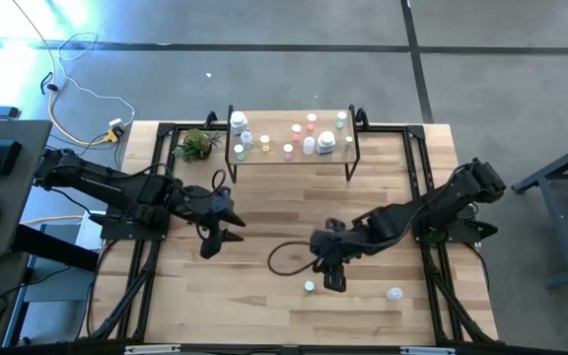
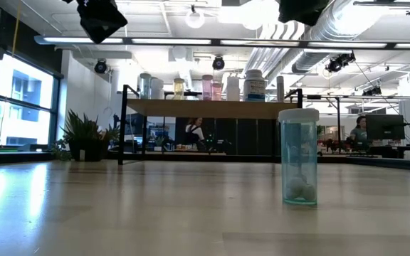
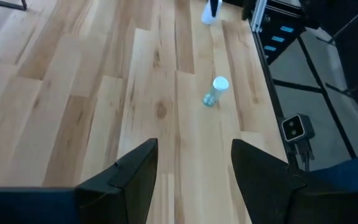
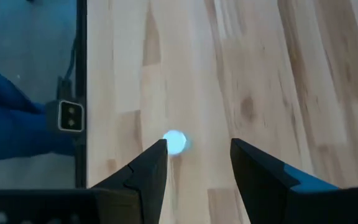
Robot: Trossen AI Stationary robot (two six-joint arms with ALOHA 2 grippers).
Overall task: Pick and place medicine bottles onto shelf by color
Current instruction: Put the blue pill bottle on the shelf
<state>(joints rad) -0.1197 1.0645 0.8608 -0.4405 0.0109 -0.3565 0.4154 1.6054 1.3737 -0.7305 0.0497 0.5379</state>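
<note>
The shelf (image 1: pixel 294 148) stands at the table's far side and bears several small medicine bottles (image 1: pixel 309 138), white, pink, yellow and green. Two clear bottles with white caps are on the tabletop near the front edge, one (image 1: pixel 309 287) upright beside my right gripper and one (image 1: pixel 394 294) lying on its side farther right. My right gripper (image 1: pixel 333 276) hangs open above the table. In its wrist view the nearer bottle's cap (image 4: pixel 174 142) shows just inside one fingertip, within the gap. My left gripper (image 1: pixel 227 232) is open over the table's left half, far from both bottles (image 3: pixel 216 91).
A green plant (image 1: pixel 197 145) sits left of the shelf. A dark cable loop (image 1: pixel 286 258) hangs by the right arm. A small camera (image 3: pixel 294 126) is fixed at the table's near edge. In the low view a clear bottle (image 2: pixel 298 156) stands in front of the shelf (image 2: pixel 212 108).
</note>
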